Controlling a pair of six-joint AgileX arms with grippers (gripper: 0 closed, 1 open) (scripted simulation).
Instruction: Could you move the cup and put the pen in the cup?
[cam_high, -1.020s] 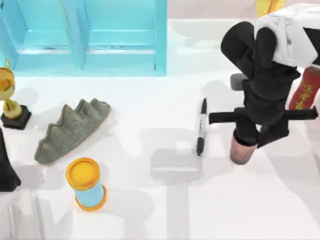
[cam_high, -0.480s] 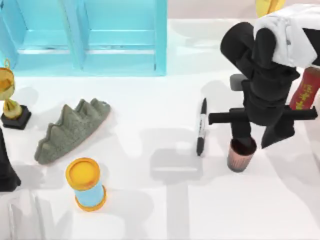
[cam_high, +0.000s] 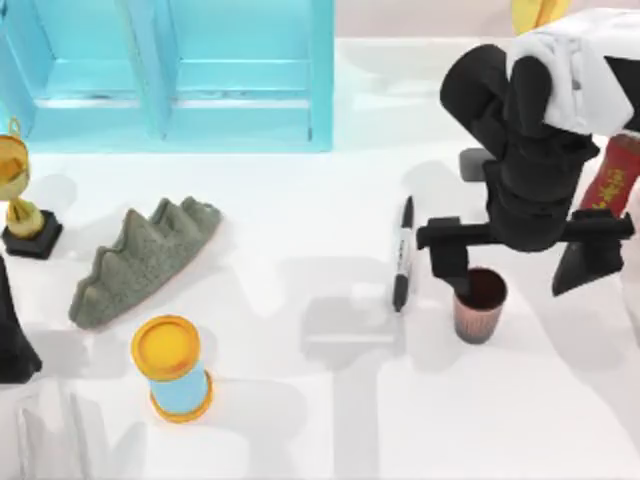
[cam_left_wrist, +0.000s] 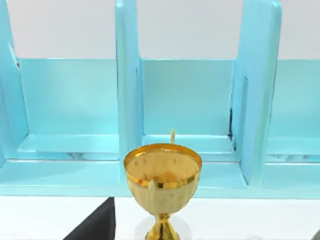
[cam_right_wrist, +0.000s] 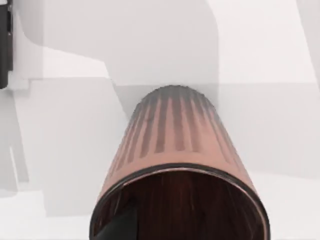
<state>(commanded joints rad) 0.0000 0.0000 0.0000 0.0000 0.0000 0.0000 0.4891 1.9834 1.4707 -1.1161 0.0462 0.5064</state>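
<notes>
The coppery-brown cup stands upright on the white table, right of centre, its dark inside facing up. The black pen with a white-grey middle lies flat just left of it, a short gap between them. My right gripper hovers just above and behind the cup, open, its fingers spread wide and holding nothing. The right wrist view looks down the ribbed cup from close by, with the pen's end at the picture's edge. My left arm is parked at the table's far left.
A light-blue shelf unit runs along the back left. A gold trophy, a grey jagged rock and a blue cylinder with orange rims stand on the left half. A red can is behind the right gripper.
The right gripper has opened and let go of the cup, its fingers spreading wide. The cup now stands free on the table. Pen and left arm are unmoved.
</notes>
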